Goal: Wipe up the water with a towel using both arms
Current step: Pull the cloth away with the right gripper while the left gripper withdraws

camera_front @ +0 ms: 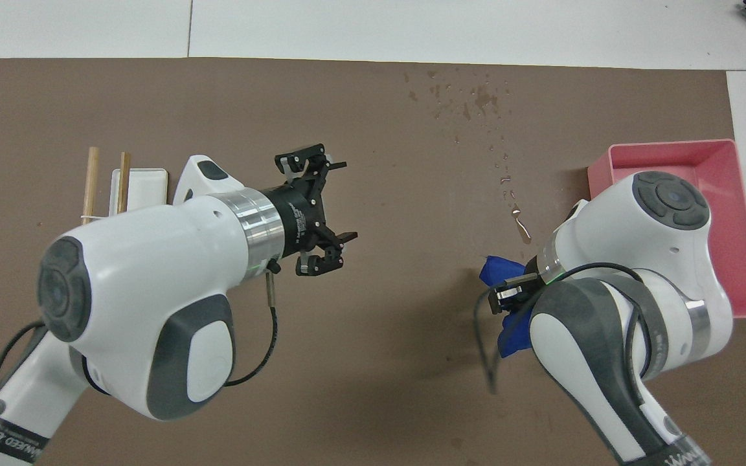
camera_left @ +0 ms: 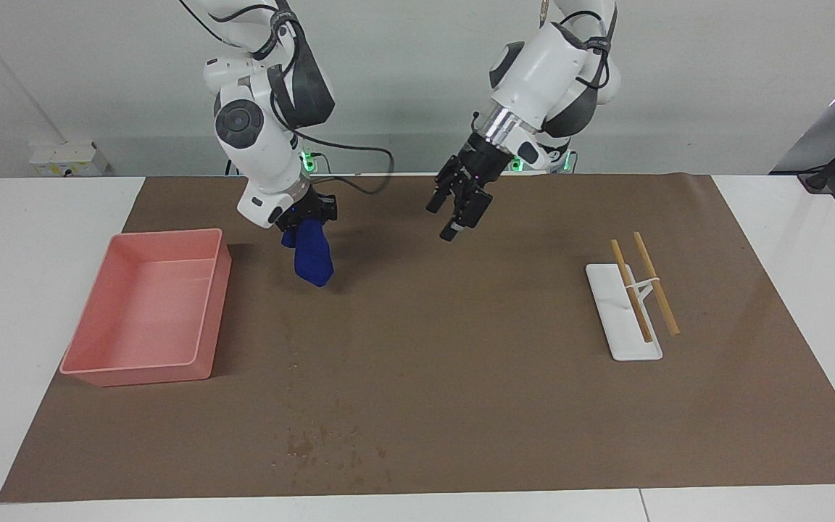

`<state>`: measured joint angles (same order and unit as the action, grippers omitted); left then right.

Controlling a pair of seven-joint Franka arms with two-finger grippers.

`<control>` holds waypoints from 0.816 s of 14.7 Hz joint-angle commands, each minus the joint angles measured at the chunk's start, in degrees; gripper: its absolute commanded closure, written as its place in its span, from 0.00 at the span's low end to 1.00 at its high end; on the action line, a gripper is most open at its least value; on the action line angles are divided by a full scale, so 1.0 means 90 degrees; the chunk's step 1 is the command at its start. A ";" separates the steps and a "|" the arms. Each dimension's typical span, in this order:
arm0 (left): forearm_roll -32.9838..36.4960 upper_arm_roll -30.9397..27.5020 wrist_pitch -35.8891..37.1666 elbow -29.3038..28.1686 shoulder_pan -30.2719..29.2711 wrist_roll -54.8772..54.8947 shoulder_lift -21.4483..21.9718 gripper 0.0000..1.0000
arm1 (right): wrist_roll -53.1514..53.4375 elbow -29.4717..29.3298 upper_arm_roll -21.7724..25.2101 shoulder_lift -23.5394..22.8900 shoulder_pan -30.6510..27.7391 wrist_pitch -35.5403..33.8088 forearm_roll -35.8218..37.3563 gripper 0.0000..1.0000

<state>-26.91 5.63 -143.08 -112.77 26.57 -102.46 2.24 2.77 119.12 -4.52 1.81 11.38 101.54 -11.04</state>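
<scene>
My right gripper (camera_left: 306, 220) is shut on the deep-blue towel (camera_left: 313, 257), which hangs down from it above the brown mat, beside the pink tray. In the overhead view the right arm covers most of the towel (camera_front: 500, 270) and the gripper itself. My left gripper (camera_left: 459, 205) is open and empty, raised over the middle of the mat near the robots; it also shows in the overhead view (camera_front: 322, 213). Spilled water drops (camera_left: 323, 442) lie on the mat near its edge farthest from the robots, and they show in the overhead view too (camera_front: 470, 103).
A pink tray (camera_left: 135, 373) stands at the right arm's end of the mat (camera_front: 671, 145). A white flat stand with two wooden sticks (camera_left: 624, 319) lies toward the left arm's end (camera_front: 140, 181). The brown mat (camera_left: 461, 348) covers most of the white table.
</scene>
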 commanded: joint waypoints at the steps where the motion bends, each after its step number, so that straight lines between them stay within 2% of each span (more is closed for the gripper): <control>1: 0.0536 0.0039 0.0807 0.0205 -0.0432 0.1689 0.0014 0.00 | -0.0656 0.0795 -0.0054 0.0529 -0.0063 -0.0139 0.0463 1.00; 3: 0.0695 0.0020 0.1169 0.0216 -0.0500 0.3117 0.0044 0.00 | -0.0961 0.1362 -0.0045 0.0794 -0.0092 -0.0101 0.0631 1.00; 5: 0.0801 0.0029 0.1618 0.0254 -0.0870 0.3852 0.0054 0.00 | -0.1544 0.1588 -0.0045 0.0814 -0.0471 -0.0062 0.0883 1.00; 6: 0.1073 0.0029 0.1920 0.0361 -0.0930 0.4300 0.0044 0.00 | -0.1944 0.1637 -0.0045 0.0795 -0.0647 0.0064 0.1097 1.00; 8: 0.2096 0.0029 0.2322 0.0518 -0.0950 0.5325 0.0034 0.00 | -0.2639 0.1657 -0.0054 0.0746 -0.1009 0.0416 0.1518 1.00; 10: 0.2636 0.0000 0.2780 0.0596 -0.0960 0.5855 0.0044 0.00 | -0.2729 0.1667 -0.0054 0.0649 -0.1234 0.0650 0.1539 1.00; 12: 0.3028 -0.0059 0.3181 0.0645 -0.1086 0.7032 0.0053 0.00 | -0.2593 0.1803 -0.0064 0.0463 -0.1362 0.0952 0.1529 1.00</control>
<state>-2.76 5.09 -118.59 -107.93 18.25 -48.18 2.33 -20.31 133.66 -4.33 6.72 0.38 107.17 1.64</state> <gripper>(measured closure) 0.000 1.000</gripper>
